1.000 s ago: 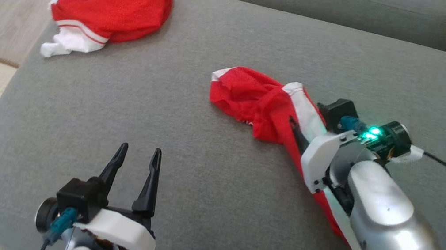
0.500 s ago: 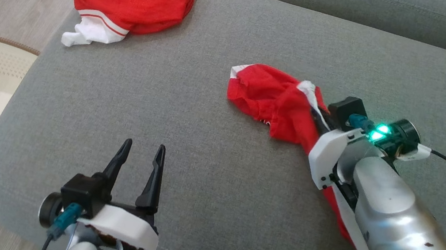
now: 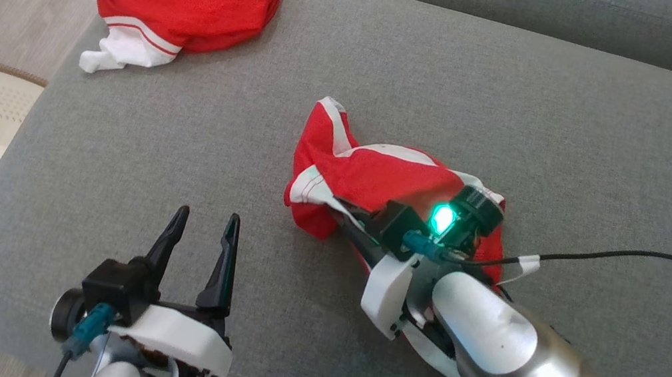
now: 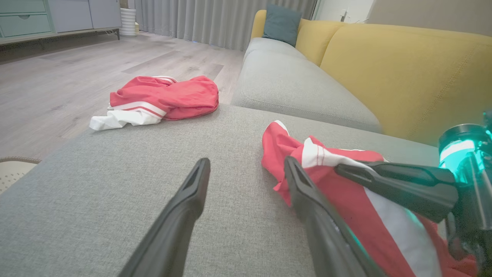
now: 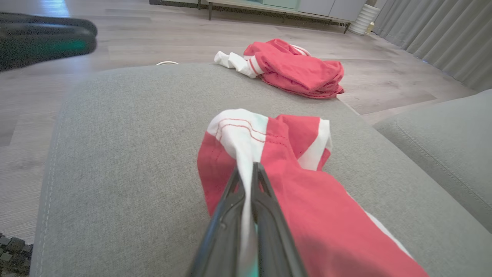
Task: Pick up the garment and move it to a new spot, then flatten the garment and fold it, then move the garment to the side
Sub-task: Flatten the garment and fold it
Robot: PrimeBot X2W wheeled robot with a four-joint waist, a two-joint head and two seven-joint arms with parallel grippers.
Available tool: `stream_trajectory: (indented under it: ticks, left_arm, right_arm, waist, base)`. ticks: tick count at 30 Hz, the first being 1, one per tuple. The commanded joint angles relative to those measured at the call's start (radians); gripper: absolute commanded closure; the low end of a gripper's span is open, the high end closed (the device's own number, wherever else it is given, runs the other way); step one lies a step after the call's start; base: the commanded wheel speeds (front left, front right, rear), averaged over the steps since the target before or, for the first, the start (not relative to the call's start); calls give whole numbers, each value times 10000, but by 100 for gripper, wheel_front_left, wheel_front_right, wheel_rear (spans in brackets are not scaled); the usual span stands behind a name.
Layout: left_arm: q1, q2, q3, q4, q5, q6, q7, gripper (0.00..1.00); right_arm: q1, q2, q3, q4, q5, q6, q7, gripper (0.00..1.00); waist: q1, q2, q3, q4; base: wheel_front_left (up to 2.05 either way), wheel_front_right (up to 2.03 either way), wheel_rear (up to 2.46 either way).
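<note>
The right claw is pinched shut on a white-striped edge of the red garment, which lies bunched on the grey cushion with its length trailing back under that forearm. The left claw hangs open and empty a little to the garment's left — near enough, I judge, to take a second corner once the right lifts.

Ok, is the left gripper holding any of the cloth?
No, the left gripper stands open over the bare grey cushion, apart from the red garment that the right gripper pinches.
</note>
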Motion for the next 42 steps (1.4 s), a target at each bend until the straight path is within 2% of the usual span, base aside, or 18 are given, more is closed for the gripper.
stream_trajectory:
  ticks: [1, 4, 5, 7, 8, 16, 21, 28, 36, 41, 42]
  left_arm:
    - [-415, -30, 390, -341, 78, -29, -124, 0]
    - [-456, -30, 379, -332, 82, -27, -124, 0]
    - [-467, -30, 380, -333, 80, -21, -124, 0]
    - [-482, -30, 387, -332, 75, -4, -124, 0]
    - [-486, -30, 394, -332, 72, 6, -124, 0]
    - [-449, -30, 552, -370, 90, 35, -124, 0]
    - [-375, -30, 632, -454, 153, 82, -124, 0]
    - [-307, -30, 681, -540, 224, 75, -124, 0]
    - [-309, -30, 651, -528, 251, 13, -124, 0]
    - [-276, -30, 616, -465, 267, -24, -124, 0]
    - [-279, -30, 611, -462, 271, -27, -124, 0]
  right_arm:
    - [-91, 191, 41, -242, 136, 71, 3, 100]
    - [-47, 191, 300, -152, 313, 71, -32, 100]
    - [-34, 192, 379, -139, 358, 71, -60, 91]
    - [0, 192, 521, -136, 497, 71, -77, 43]
    - [3, 192, 568, -152, 568, 71, -107, 0]
    - [-50, 192, 260, -367, 1261, 71, -561, 0]
    - [-204, 179, -802, 87, 1309, 71, -834, 0]
    - [20, -525, -1997, 773, 1127, 71, -956, 0]
    - [710, -825, -1934, 814, 1636, 71, -533, 0]
    - [1028, -862, -1641, 665, 2400, 71, 220, 0]
    - [1023, -889, -1584, 655, 2524, 71, 338, 3]
  waist:
    - [0, 0, 32, 16]
    - [0, 0, 104, 44]
    - [0, 0, 128, 49]
    - [0, 0, 165, 43]
    - [0, 0, 179, 29]
    - [0, 0, 183, -434]
    - [0, 0, 111, -816]
    - [0, 0, 108, -1111]
    - [0, 0, 92, -1068]
    - [0, 0, 19, -916]
    - [0, 0, 29, -881]
  base:
    - [0, 0, 0]
    - [0, 0, 0]
    - [0, 0, 0]
    - [0, 0, 0]
    - [0, 0, 0]
    - [0, 0, 0]
    - [0, 0, 0]
    - [0, 0, 0]
    - [0, 0, 0]
    - [0, 0, 0]
    - [0, 0, 0]
